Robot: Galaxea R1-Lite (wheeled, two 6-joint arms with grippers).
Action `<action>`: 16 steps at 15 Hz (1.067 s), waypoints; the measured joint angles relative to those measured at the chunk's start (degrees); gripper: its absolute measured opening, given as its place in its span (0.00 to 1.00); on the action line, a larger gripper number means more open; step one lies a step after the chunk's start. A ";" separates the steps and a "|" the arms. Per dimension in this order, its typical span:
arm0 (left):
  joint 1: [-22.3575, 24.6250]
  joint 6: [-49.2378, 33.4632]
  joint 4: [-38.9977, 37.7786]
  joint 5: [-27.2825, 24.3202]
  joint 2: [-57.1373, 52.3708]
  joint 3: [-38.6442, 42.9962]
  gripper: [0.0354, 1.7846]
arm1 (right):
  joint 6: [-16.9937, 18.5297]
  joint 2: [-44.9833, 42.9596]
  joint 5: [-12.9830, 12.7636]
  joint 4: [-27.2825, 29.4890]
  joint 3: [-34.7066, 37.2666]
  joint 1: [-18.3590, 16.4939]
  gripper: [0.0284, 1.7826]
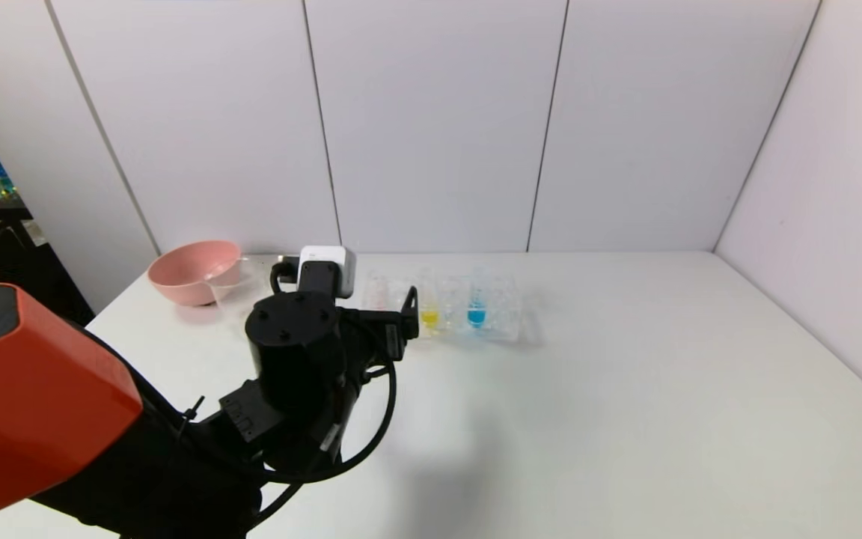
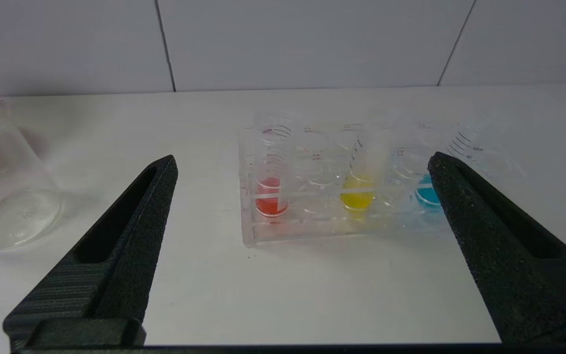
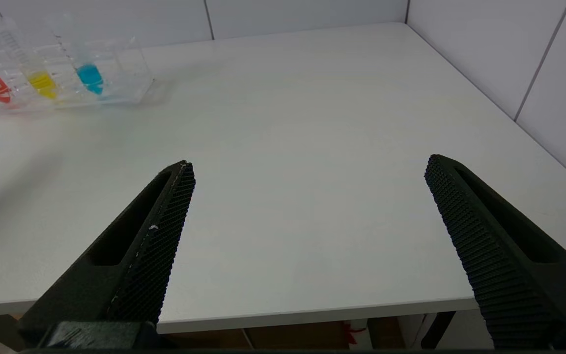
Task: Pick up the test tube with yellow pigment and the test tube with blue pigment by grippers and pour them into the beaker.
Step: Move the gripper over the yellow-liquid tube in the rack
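Nothing's poured so far, all three tubes sit in the clear plastic rack [image 1: 450,307]. From the head, the left gripper [image 1: 408,311] hangs just beside the rack, glass beaker [image 1: 230,278] beyond by the pink bowl [image 1: 195,271]. Left wrist: textured black jaws wide apart, empty, facing the red tube, the yellow tube [image 2: 357,189] and the blue tube [image 2: 428,189]. Right wrist: right gripper [image 3: 307,196] spread too, parked well away from the rack.

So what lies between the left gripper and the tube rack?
Only bare table, per the left wrist view; the left gripper, open, faces the tube rack.
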 joint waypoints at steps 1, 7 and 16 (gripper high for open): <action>-0.94 -0.04 0.00 0.52 1.19 -1.18 1.00 | 0.02 0.00 -0.02 0.02 0.00 0.00 0.96; -3.06 0.05 0.07 2.51 7.92 -7.89 1.00 | 0.02 0.00 -0.02 0.00 0.00 0.00 0.96; -1.71 0.55 1.04 2.12 17.31 -17.80 1.00 | 0.02 0.00 -0.02 0.00 0.00 0.00 0.96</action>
